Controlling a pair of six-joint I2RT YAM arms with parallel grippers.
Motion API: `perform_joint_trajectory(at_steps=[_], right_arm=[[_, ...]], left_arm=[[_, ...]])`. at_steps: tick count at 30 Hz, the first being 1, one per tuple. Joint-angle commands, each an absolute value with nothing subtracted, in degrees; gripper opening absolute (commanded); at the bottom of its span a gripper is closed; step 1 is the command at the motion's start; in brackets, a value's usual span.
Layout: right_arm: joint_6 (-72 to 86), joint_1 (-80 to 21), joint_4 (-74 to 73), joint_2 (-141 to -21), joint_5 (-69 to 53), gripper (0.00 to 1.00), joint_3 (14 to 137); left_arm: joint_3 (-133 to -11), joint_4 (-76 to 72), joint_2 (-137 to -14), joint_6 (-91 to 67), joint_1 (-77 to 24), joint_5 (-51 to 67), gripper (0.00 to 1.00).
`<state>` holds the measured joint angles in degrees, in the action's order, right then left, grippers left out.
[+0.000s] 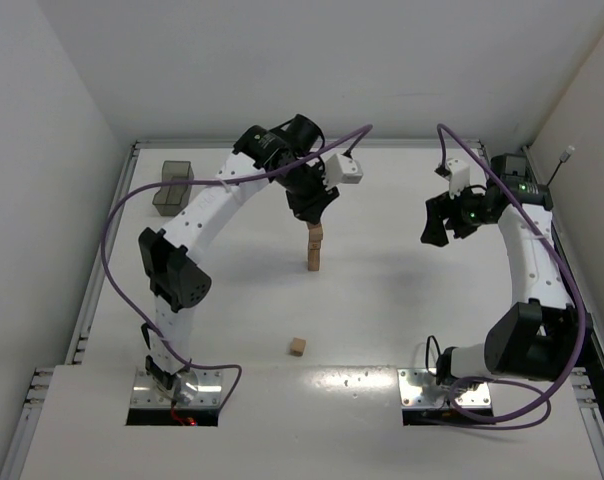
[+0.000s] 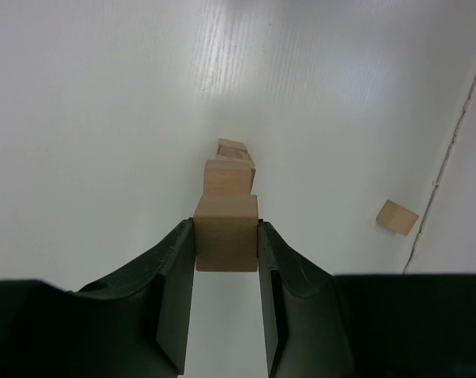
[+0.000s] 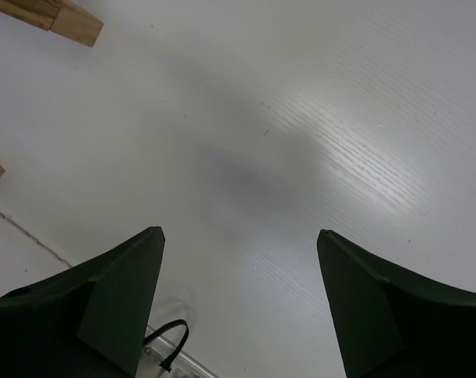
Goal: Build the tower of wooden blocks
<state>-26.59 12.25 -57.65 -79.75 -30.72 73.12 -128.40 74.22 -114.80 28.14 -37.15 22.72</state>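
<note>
White table (image 1: 382, 330) between white walls carries the tower (image 1: 313, 252) at the centre of the top view, a slim column with its long axis vertical. From an arched arm the left gripper (image 1: 310, 210) slants down over it, jaws pinching a wood block (image 2: 226, 244) at the column's top. Right of centre, the right gripper (image 1: 444, 222) hangs with its jaws spread wide, holding nothing. One loose block (image 1: 298, 347) lies at lower centre.
</note>
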Motion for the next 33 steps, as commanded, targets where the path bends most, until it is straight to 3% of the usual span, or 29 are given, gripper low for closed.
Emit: perform_joint_trajectory(at_steps=[1, 33], right_arm=[[-27.3, 12.4, -57.6, -80.5, -32.9, 0.75, 76.0], [-27.3, 11.9, -58.1, -82.1, -32.9, 0.74, 76.6]], left_arm=[[-128.5, 74.6, -113.9, 30.0, -38.0, 24.6, 0.0], [-128.5, 74.6, -117.7, 31.0, -39.0, 25.7, 0.02]])
